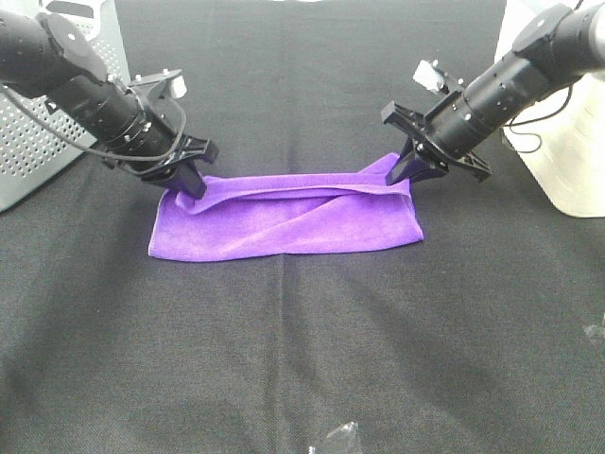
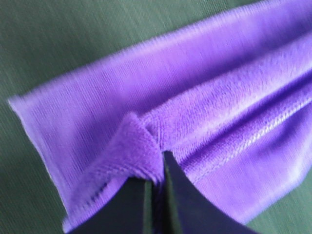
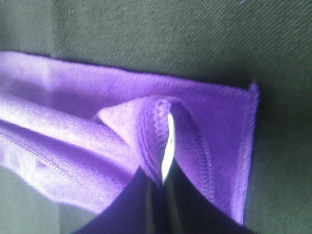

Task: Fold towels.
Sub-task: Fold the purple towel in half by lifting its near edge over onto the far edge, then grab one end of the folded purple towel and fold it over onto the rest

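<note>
Mid-table on black cloth [image 1: 302,359]: purple towel [image 1: 284,222], doubled into a long strip. Clamped at the far left corner by left gripper [image 1: 186,177] and at the far right by right gripper [image 1: 413,170], likely for carrying the layer over evenly. Only in wrist views: closed fingers [image 2: 187,209] biting bunched hem [image 3: 200,146]. Only overhead: the slack span between.

The towel [image 1: 284,222] is soft purple microfibre cloth, fuzzy and matt, with a stitched hem. The surface [image 1: 302,359] is black woven fabric, matt and finely ribbed. At its far left corner a grey panel [image 1: 24,156] looks like perforated metal, perhaps painted.
</note>
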